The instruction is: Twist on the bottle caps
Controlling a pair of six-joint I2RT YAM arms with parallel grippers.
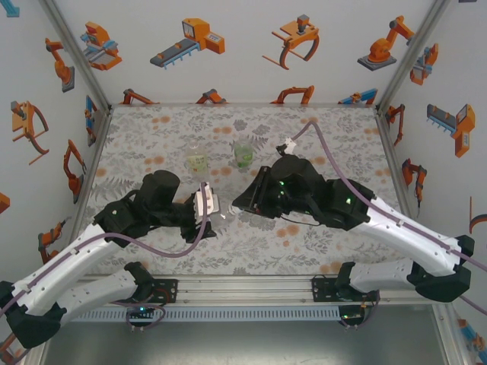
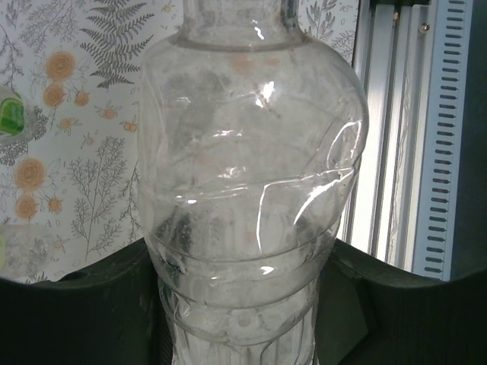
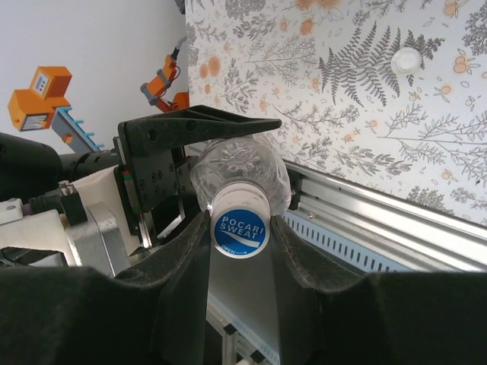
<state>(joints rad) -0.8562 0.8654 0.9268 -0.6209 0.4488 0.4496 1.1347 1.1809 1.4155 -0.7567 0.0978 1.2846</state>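
Over the table (image 1: 152, 137), the colourless bottle (image 2: 251, 190) is clenched by the left gripper (image 2: 240, 327), and its blue-topped cap (image 3: 240, 226), seemingly seated on the neck, is grasped by the right gripper (image 3: 240, 232). A pale green bottle (image 1: 196, 161) and a brighter green bottle (image 1: 243, 154) are stood farther back, and a loose white cap (image 3: 408, 59) is seen on the table.

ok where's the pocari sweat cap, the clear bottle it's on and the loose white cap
Pocari Sweat cap (image 3: 243, 228): right wrist view, on its blue top.
clear bottle (image 2: 251, 190): left wrist view, middle of its body.
loose white cap (image 3: 408, 59): right wrist view, centre of its top.
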